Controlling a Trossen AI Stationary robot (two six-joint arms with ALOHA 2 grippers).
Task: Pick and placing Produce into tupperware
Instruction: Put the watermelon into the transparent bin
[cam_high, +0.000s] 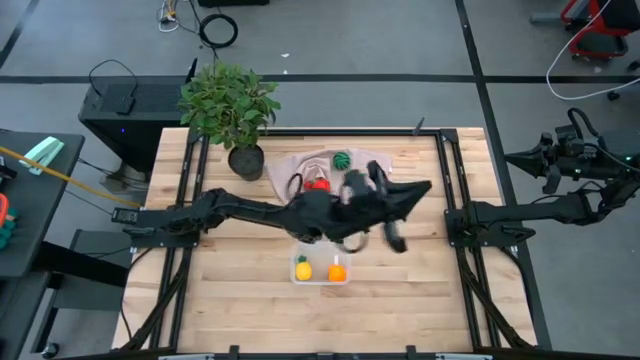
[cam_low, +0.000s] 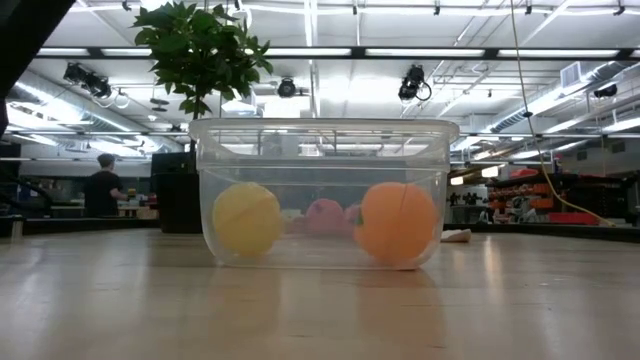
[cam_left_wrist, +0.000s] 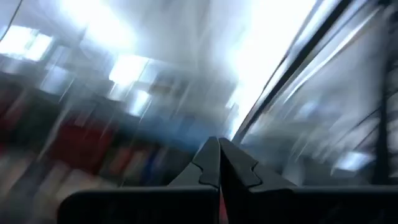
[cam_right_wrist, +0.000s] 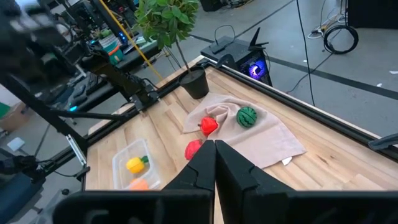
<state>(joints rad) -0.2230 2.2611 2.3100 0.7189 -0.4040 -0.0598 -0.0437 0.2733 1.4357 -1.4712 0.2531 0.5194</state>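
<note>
Now | left hand (cam_left_wrist: 219, 163) shut, raised | right hand (cam_right_wrist: 215, 163) shut, parked aside

Two produce pieces (cam_high: 302, 268) (cam_high: 336, 270) are held side by side in the tupperware (cam_high: 320, 281). Three more (cam_right_wrist: 247, 116) (cam_right_wrist: 209, 126) (cam_right_wrist: 193, 149) are laid on the cloth (cam_right_wrist: 273, 140) behind the tupperware; the potted plant (cam_high: 232, 112) is set to the left of the cloth.

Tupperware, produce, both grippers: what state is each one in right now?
Tupperware: lidless, upright.
Yellow piece: in the tupperware.
Orange piece: in the tupperware.
Green piece: out, on the cloth.
Red pieces: both out, at the cloth.
Left gripper: shut, empty.
Right gripper: shut, empty.
</note>
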